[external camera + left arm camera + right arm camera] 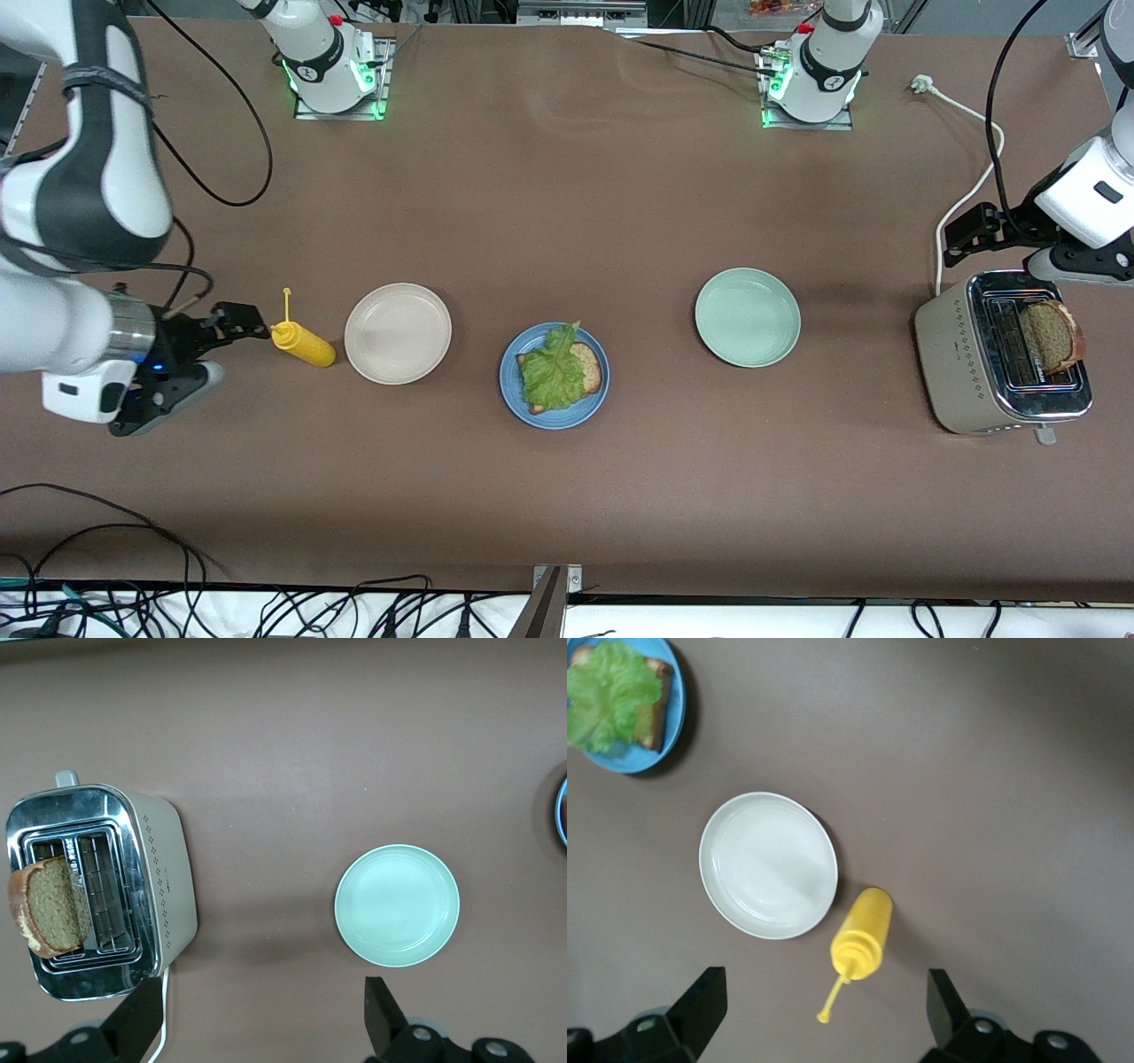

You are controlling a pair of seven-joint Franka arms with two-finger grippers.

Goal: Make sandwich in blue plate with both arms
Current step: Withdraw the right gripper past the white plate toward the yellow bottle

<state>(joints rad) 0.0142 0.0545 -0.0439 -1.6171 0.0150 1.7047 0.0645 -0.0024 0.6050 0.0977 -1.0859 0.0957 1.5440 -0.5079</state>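
Front view findings: the toaster [1001,354] is seen at the left arm's end of the table, with a bread slice [1052,335] standing up from its slot. The left gripper [1005,241] hangs over the toaster, jaws wide, nothing held; it is judged the nearer one to that slice. The blue plate [512,390], mid-table, carries bread under lettuce [553,370]. The right gripper [208,350] moves spread and empty beside the mustard bottle [305,344].
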